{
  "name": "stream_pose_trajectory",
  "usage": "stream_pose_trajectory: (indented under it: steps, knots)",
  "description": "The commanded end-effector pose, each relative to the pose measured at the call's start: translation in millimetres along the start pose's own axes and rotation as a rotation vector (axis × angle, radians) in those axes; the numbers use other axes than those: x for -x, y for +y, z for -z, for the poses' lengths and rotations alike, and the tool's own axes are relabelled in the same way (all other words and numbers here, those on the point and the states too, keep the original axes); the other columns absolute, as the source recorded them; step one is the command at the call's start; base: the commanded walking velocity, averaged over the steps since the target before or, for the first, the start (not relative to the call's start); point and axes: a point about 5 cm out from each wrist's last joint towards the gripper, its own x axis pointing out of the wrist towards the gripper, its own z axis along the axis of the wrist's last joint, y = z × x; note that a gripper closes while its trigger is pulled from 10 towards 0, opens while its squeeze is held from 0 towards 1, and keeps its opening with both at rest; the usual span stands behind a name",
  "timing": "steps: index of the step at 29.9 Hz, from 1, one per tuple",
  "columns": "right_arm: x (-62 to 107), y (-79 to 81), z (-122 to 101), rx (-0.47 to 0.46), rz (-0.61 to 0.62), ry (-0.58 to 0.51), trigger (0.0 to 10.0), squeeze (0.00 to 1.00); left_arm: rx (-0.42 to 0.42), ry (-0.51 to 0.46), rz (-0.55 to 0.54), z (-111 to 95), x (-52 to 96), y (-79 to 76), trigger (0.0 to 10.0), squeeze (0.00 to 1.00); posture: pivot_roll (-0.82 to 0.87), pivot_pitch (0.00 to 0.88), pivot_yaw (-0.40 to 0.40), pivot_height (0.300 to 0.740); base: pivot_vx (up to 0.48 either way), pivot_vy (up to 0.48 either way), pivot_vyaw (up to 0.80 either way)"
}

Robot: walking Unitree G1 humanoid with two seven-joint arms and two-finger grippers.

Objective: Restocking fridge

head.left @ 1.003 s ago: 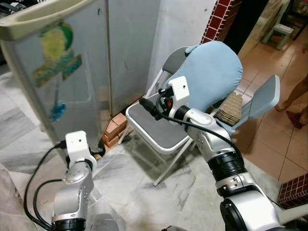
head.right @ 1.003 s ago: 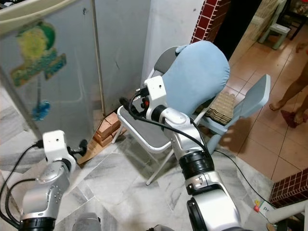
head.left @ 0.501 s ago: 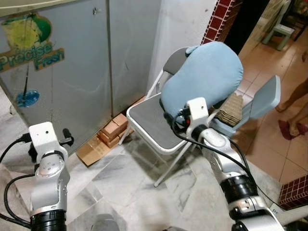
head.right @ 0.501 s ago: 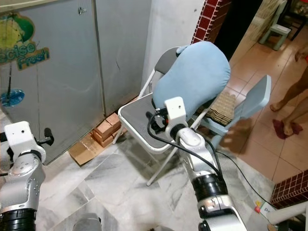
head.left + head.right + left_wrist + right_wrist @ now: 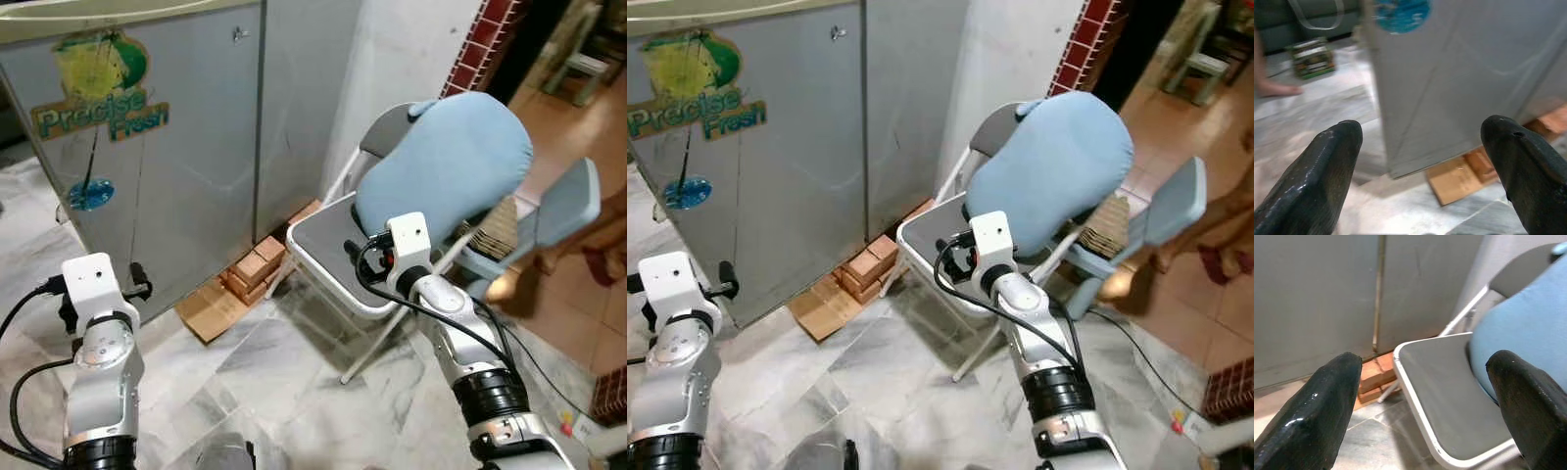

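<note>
The grey fridge (image 5: 186, 176) stands in front of me on the left. Its door carries a "Precise Fresh" sticker (image 5: 98, 98) and stands open. My left gripper (image 5: 138, 282) is held low, close before the door's lower corner. In the left wrist view my left gripper (image 5: 1422, 142) is open, the fingers wide apart with nothing between them. My right gripper (image 5: 352, 257) hovers at the front of a grey folding chair seat (image 5: 328, 245). My right gripper (image 5: 1425, 377) is also open and empty.
A big blue cushion (image 5: 446, 166) leans on the chair back. Bricks (image 5: 250, 274) and a cardboard piece (image 5: 211, 311) lie at the fridge's foot. A blue plastic chair (image 5: 568, 201) and a person's foot (image 5: 605, 264) are at the right; another foot (image 5: 1273, 89) is beyond the fridge.
A second ago the sticker door stood angled outward; now it still stands open. My left gripper has moved, the right one has only sunk a little at the chair seat. The view has shifted.
</note>
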Motion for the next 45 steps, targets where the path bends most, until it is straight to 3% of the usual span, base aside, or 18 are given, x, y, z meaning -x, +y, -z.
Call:
stream_pose_trajectory:
  steps: [1, 23, 33, 39, 45]
  knots:
    - [0.8, -3.4, -3.2, 0.0, 0.019, -0.009, 10.0, 0.0, 0.003, -0.019, 0.014, -2.7, -1.4, -0.4, 10.0, 0.0, 0.11, 0.0, -0.101, 0.74, 0.0, 0.48, -0.79]
    - [2.9, -6.6, -0.8, -0.004, 0.044, -0.008, 10.0, 0.0, 0.013, -0.035, -0.02, -6.4, -10.0, 6.1, 10.0, 0.0, 0.11, 0.0, -0.098, 0.74, 0.0, 0.48, -0.07]
    - [1.6, -5.6, -1.9, -0.013, 0.047, -0.013, 10.0, 0.0, 0.012, -0.047, -0.071, -15.0, -22.8, 20.2, 10.0, 0.0, 0.1, 0.0, -0.096, 0.74, 0.0, 0.48, 0.0]
    - [-0.3, -4.2, -3.3, -0.017, 0.048, -0.017, 10.0, 0.0, 0.009, -0.047, -0.074, -13.2, -21.5, 18.9, 10.0, 0.0, 0.11, 0.0, -0.097, 0.74, 0.0, 0.48, 0.0]
    - [-8.7, 0.0, -12.0, -0.036, 0.086, -0.044, 10.0, 0.0, 0.009, -0.019, -0.052, -2.3, -14.3, 6.9, 10.0, 0.0, 0.11, 0.0, -0.099, 0.74, 0.0, 0.48, 0.0]
